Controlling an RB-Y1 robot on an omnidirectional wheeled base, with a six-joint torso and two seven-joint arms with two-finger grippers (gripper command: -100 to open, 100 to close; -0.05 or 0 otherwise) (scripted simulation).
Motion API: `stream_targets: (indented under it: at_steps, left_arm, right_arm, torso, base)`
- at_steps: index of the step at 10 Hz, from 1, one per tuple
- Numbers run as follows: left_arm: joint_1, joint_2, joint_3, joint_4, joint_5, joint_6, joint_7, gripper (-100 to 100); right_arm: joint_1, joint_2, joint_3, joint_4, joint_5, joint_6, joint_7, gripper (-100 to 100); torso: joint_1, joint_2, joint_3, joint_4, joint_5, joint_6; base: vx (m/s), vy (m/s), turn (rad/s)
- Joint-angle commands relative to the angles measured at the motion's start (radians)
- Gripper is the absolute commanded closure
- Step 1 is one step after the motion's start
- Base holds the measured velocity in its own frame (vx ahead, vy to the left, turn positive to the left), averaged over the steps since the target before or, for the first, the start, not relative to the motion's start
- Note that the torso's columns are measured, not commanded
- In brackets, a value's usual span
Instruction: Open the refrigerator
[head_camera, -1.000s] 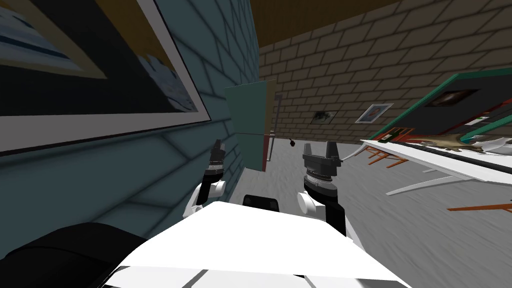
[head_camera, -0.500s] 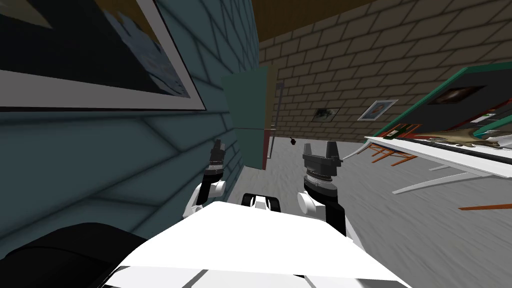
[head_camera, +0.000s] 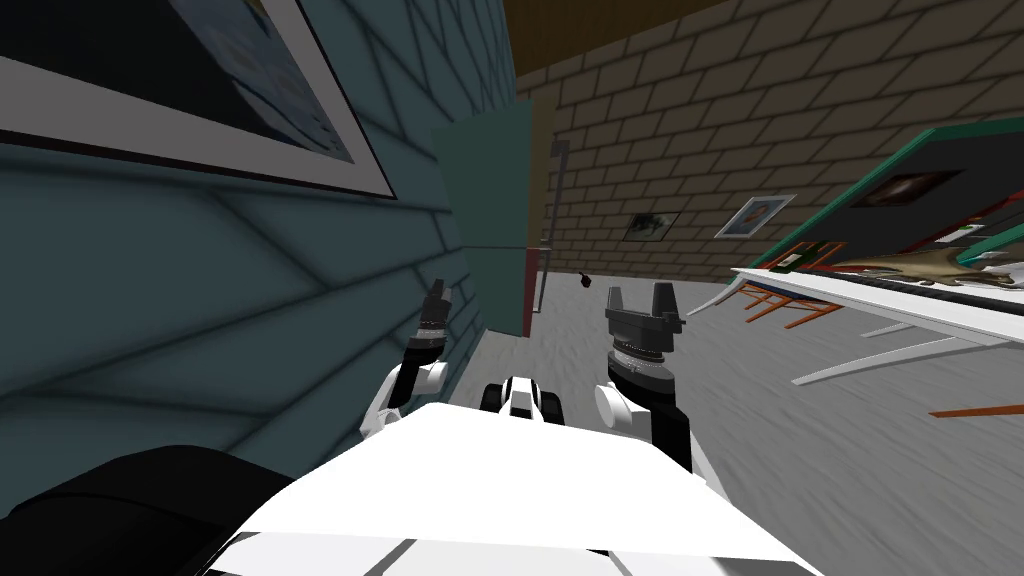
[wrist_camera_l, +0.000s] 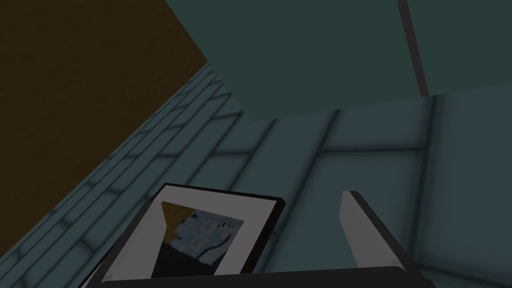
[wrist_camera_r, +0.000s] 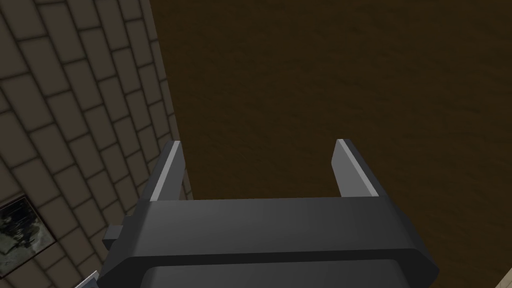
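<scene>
The refrigerator (head_camera: 490, 220) is seen as a tall teal-green box set against the blue-grey brick wall (head_camera: 250, 290), ahead of and well apart from both tools. A thin grey bar (head_camera: 556, 190) is seen running down along its front edge. The left tool (head_camera: 437, 292) is held up close beside that wall, its fingers (wrist_camera_l: 357, 230) spread wide with nothing gripped. The right tool (head_camera: 640, 292) is raised likewise, wide and empty. A white worktop (head_camera: 880, 300) is seen off to the right.

text: none legible | labels: none | numbers: none | signs: none
</scene>
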Motion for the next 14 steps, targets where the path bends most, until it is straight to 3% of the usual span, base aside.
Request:
stream_targets:
  at_steps: [1,14]
  left_arm:
    - [-0.011,0.054,0.014,0.012,0.022,0.038,0.011,-100]
    - [-0.075,0.321,0.125,0.085,0.193,0.306,0.096,-100]
  right_arm:
    - [0.000,0.000,0.000,0.000,0.000,0.000,0.000,0]
    - [0.000,0.000,0.000,0.000,0.000,0.000,0.000,0]
  torso:
    - [0.000,0.001,0.000,0.001,0.000,0.000]
    - [0.004,0.001,-0.001,0.001,0.001,0.000]
  base:
    - [0.056,-0.119,-0.034]
    - [0.100,-0.148,-0.046]
